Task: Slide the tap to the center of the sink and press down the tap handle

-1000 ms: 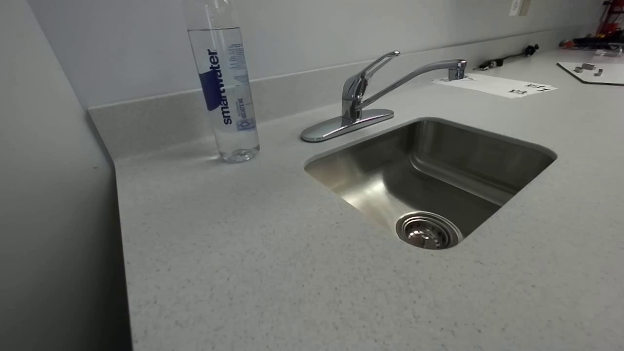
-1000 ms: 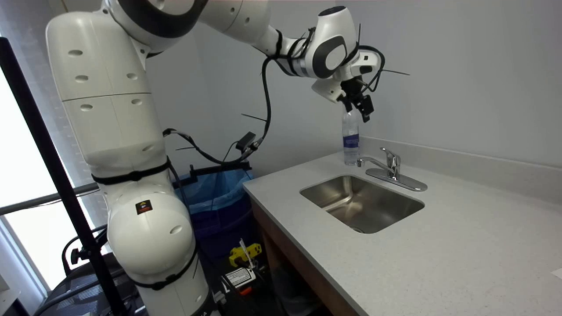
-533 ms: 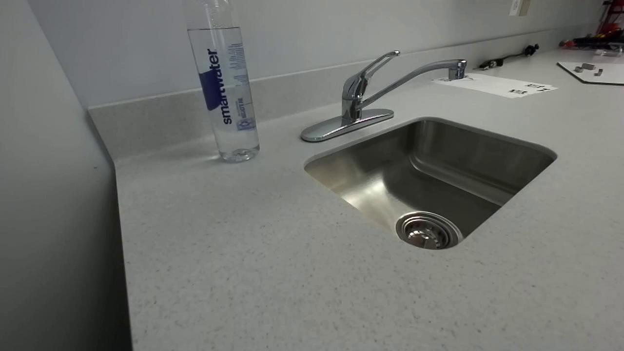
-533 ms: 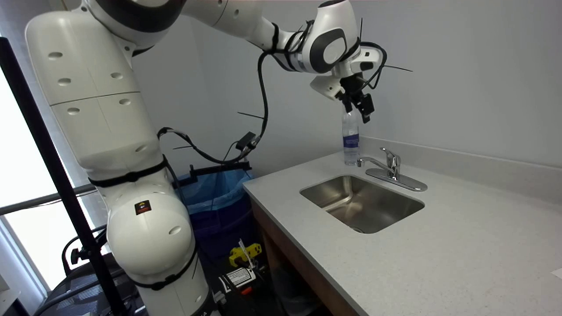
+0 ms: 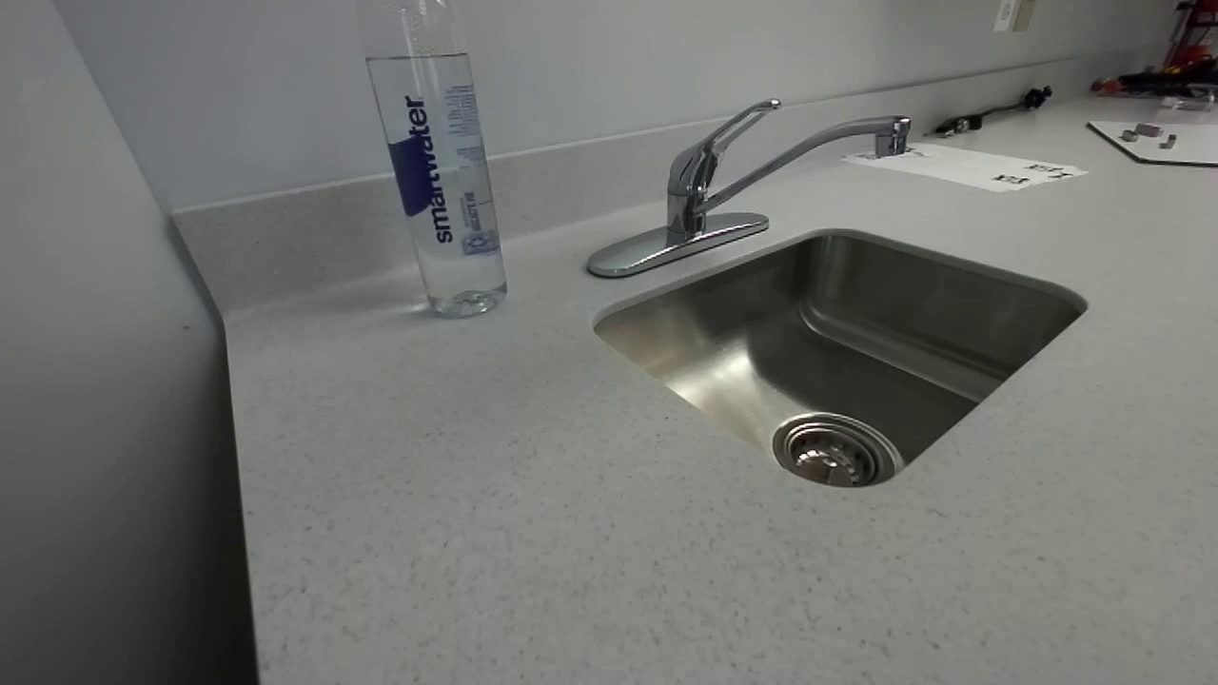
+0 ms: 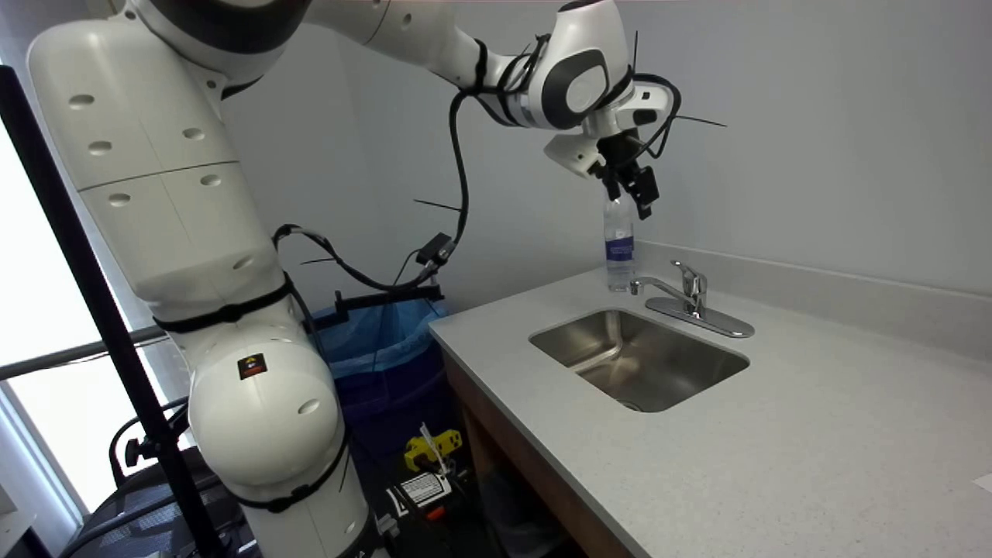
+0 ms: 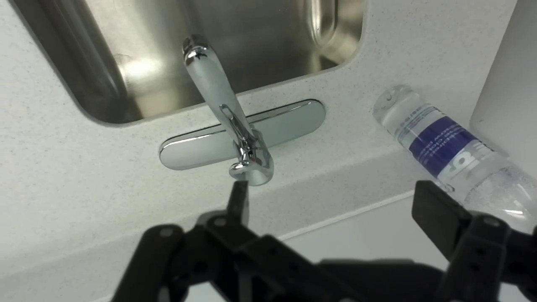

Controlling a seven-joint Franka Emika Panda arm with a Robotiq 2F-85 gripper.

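**Claw [image 7: 331, 191] released, tap [image 7: 245, 136] below and ahead of it**

Jaws spread wide in the wrist view; backsplash [image 7: 302, 209] and wall [image 7: 369, 237] show through the gap. Tap is lower than the claw and apart from it, ahead in that view and lined up with the finger on the view's left. Spout [image 7: 209, 82] points away from the claw, tip showing over the sink [image 7: 268, 54]; how well centered, can't say. Tap handle [image 5: 735, 124] is tilted up above the spout in both exterior views. Base plate [image 7: 193, 151] lies flat on the counter [image 7: 54, 180], crosswise ahead of the claw. Sink is farther ahead, past the base plate.

In the way: clear water bottle [image 7: 444, 144], upright on the counter, off to the claw's other side by the finger on the wrist view's right. That finger covers part of it there; in an exterior view the bottle's top is hidden behind the claw. Touching or not, can't say.

Well apart from the claw, on the side of the tap away from the bottle: paper with printed marks [image 5: 971, 169], dark cord-like item [image 5: 994, 112], board [image 5: 1194, 145] with small grey pieces [image 5: 1149, 130]. Blue-lined bin [image 6: 380, 333] is lower than the claw, toward the robot arm [image 6: 209, 232] base.
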